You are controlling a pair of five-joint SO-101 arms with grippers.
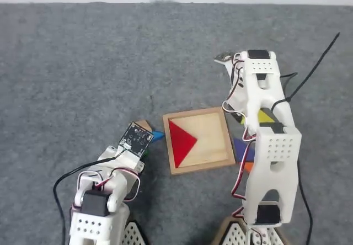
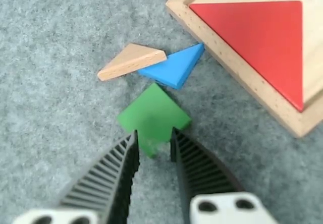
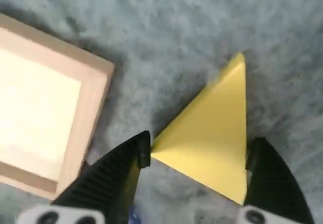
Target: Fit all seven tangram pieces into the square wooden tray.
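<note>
Left of the wooden tray holding the red triangle, the left gripper, narrowly parted, straddles a corner of the green square, while right of the tray the right gripper gapes around the yellow triangle; closing on slanted edges could squirt either away.
</note>
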